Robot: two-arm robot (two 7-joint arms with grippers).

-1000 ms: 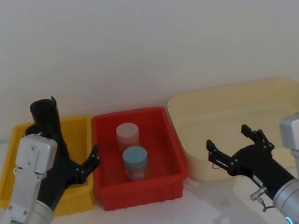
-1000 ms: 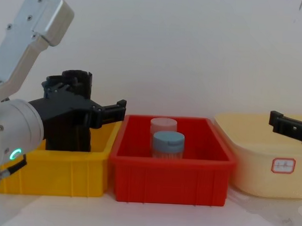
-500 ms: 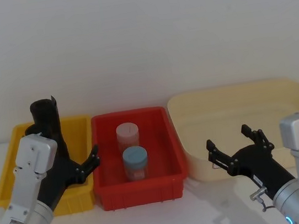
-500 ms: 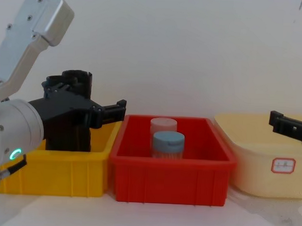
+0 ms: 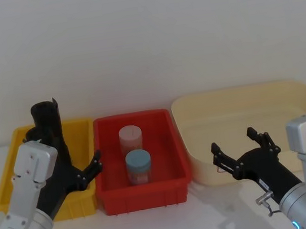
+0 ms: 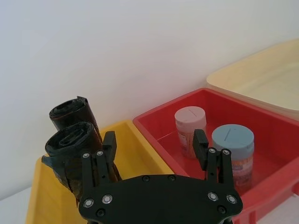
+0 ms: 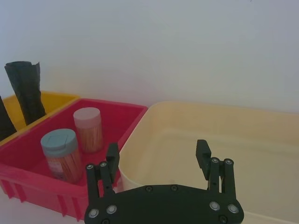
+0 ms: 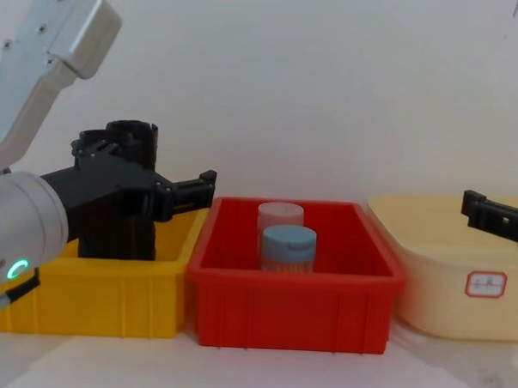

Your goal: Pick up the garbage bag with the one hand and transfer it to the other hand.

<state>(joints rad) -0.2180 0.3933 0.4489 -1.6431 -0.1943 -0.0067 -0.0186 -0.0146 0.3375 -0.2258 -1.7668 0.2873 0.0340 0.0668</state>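
Two black rolls stand upright at the back of the yellow bin (image 5: pixel 7 169). The taller garbage bag (image 5: pixel 47 122) rises above the rim, and its twin (image 6: pixel 74 141) stands just in front of it. My left gripper (image 5: pixel 82 169) hangs open over the bin's right part, by the wall it shares with the red bin. In the left wrist view one finger (image 6: pixel 109 142) is beside the nearer roll, and nothing is between the fingers. My right gripper (image 5: pixel 234 142) is open and holds nothing, low in front of the cream tub (image 5: pixel 242 99). The chest view shows the left gripper (image 8: pixel 144 165) in front of the rolls.
The red bin (image 5: pixel 144 192) in the middle holds a pink-lidded jar (image 5: pixel 131 136) and a blue-lidded jar (image 5: pixel 138 166). The wide cream tub stands to its right. A white wall runs close behind all three containers. Bare white tabletop lies in front of them.
My left arm's silver wrist has shifted slightly down and back; its open fingers stay nearly in place by the rolls. The right arm has not moved.
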